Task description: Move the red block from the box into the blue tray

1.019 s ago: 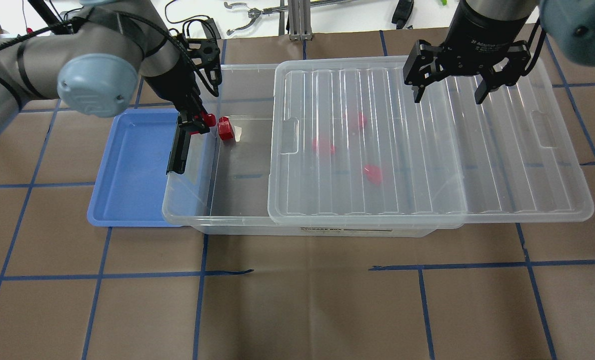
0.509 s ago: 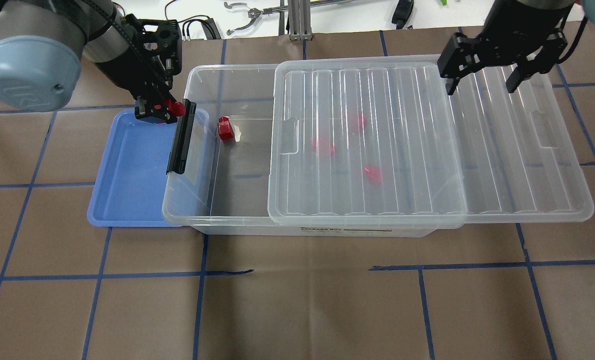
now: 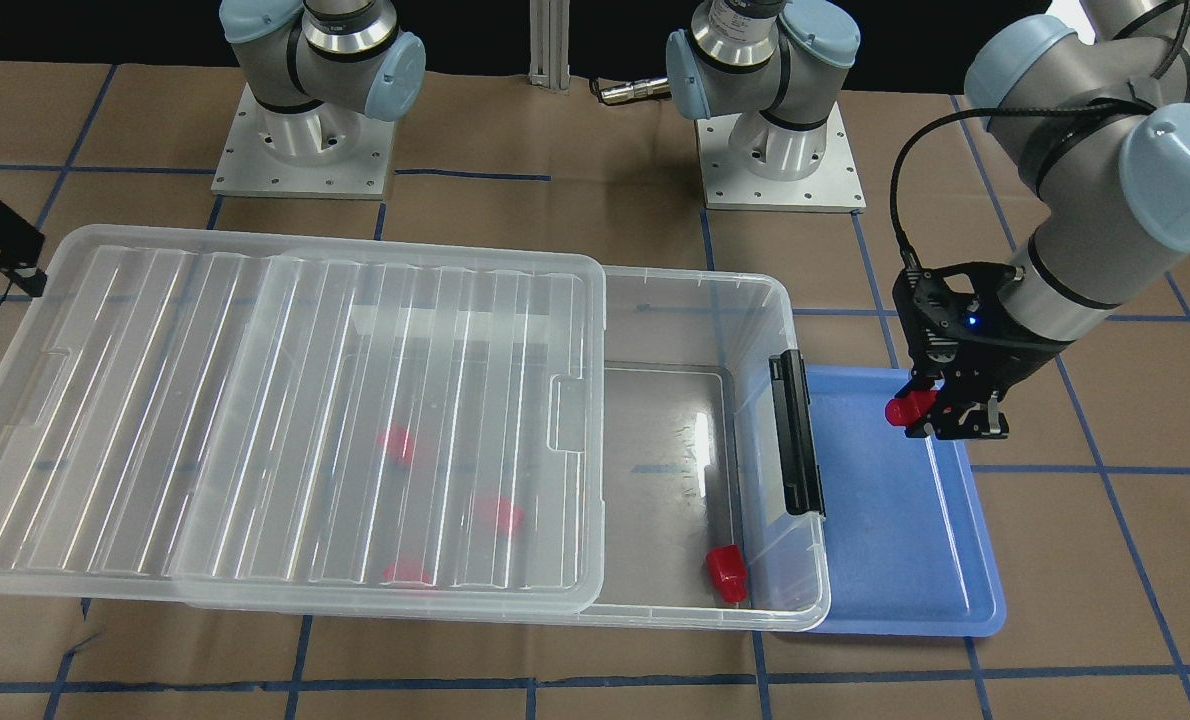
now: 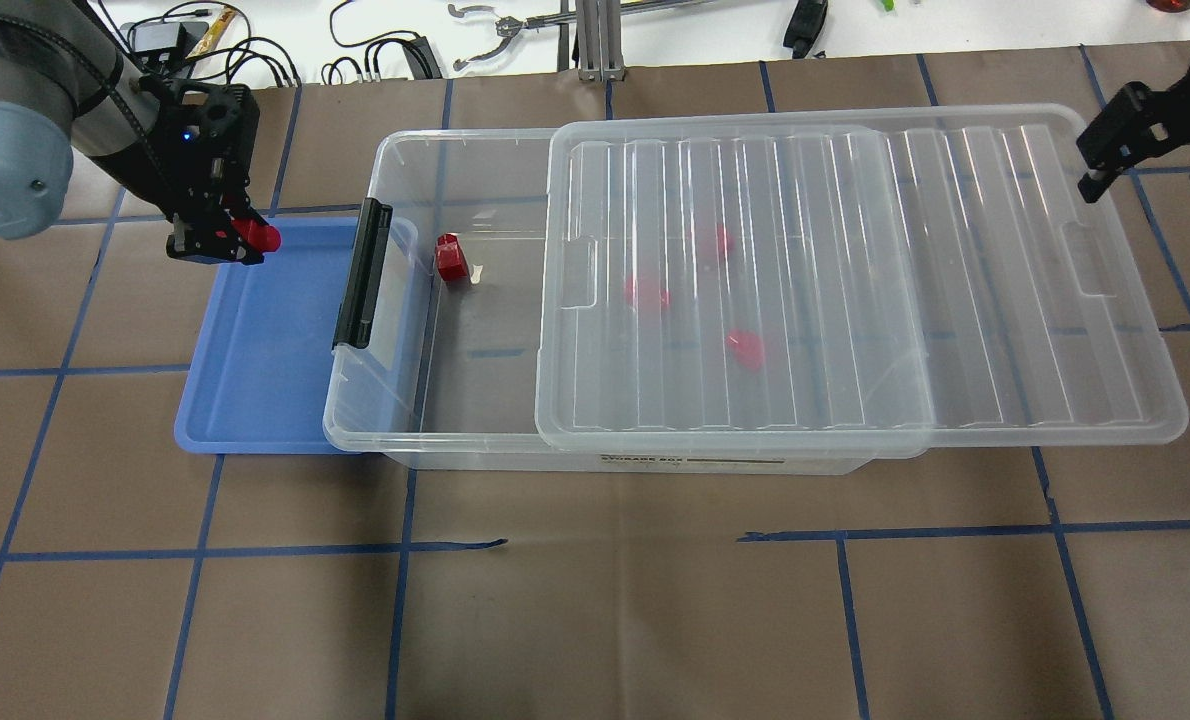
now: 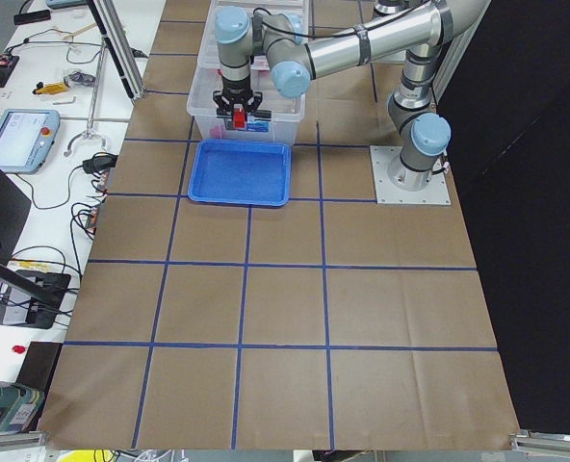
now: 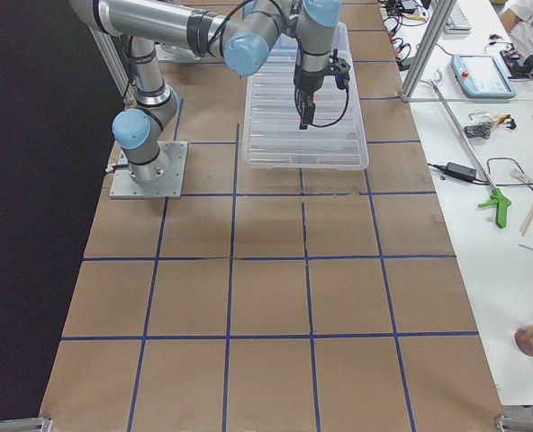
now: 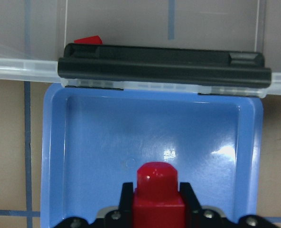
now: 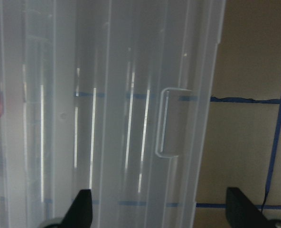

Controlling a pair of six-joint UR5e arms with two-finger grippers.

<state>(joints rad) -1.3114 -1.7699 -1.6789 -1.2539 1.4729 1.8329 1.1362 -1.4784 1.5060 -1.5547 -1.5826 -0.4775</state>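
My left gripper (image 4: 227, 243) is shut on a red block (image 4: 256, 237) and holds it above the far left corner of the blue tray (image 4: 255, 350). The left wrist view shows the block (image 7: 157, 190) between the fingers over the tray floor (image 7: 154, 133). The clear box (image 4: 395, 400) lies right of the tray, its ribbed lid (image 4: 855, 280) slid to the right. A second red block (image 4: 450, 258) sits in the uncovered left part. Three more blocks show blurred under the lid. My right gripper (image 4: 1150, 180) is open and empty over the lid's right end.
The box's black latch bar (image 4: 362, 272) overhangs the tray's right edge, seen also in the front view (image 3: 795, 445). Tools and cables lie on the white bench (image 4: 515, 30) beyond the table. Brown paper with blue tape lines covers the table.
My left gripper has carried the red block left, from the box's left end to above the tray's far corner. My right gripper has moved right, toward the lid's right end.
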